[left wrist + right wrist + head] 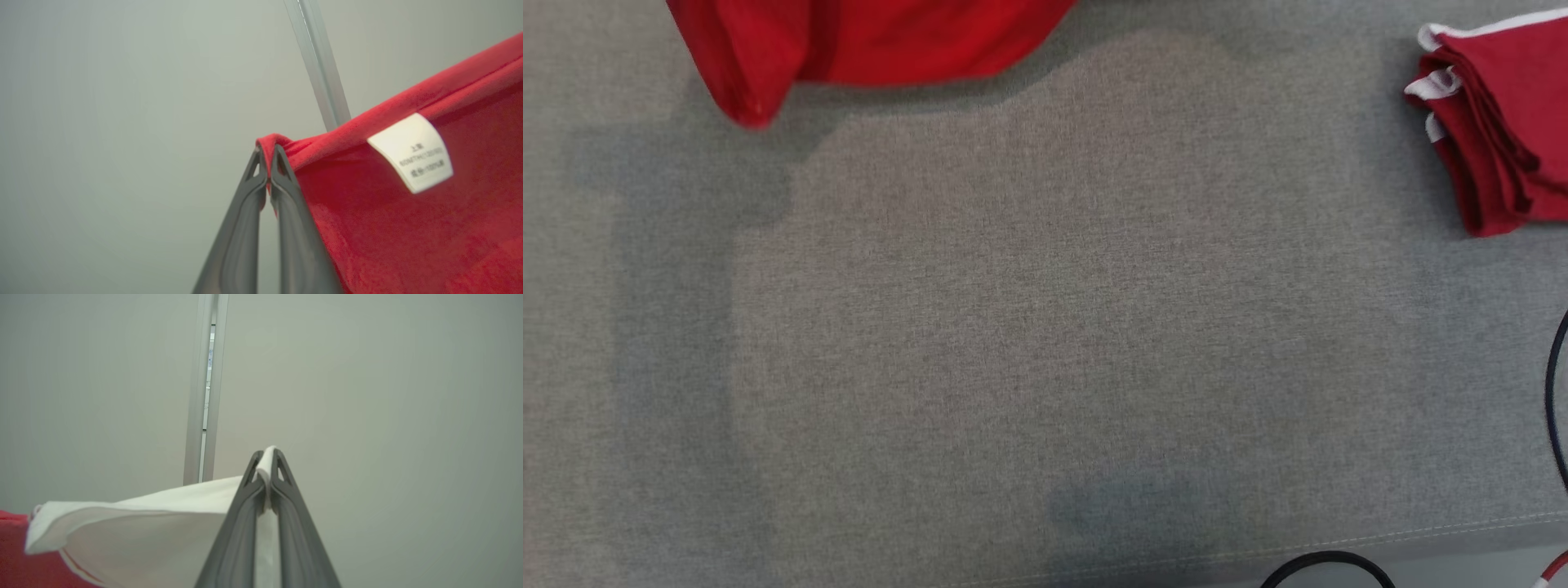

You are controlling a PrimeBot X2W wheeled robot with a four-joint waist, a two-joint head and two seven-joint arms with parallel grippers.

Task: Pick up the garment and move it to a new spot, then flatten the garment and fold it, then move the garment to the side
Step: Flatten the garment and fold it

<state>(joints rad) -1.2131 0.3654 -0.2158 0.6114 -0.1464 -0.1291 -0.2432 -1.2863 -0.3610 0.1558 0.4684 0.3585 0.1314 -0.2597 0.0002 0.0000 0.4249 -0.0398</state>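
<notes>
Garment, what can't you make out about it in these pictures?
- Head view: garment cut off by the top edge; its full shape is unseen.
- Left wrist view: label print too small and blurred to read.
- Right wrist view: white cloth in the right claw runs off the bottom edge.

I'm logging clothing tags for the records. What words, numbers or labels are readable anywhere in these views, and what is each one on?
White tag sewn inside the red garment: three short printed lines, too blurred to read for sure; the last looks like "成份:100%棉".
Folded red stack with white trim: no text visible.
Nothing else carries writing.
</notes>
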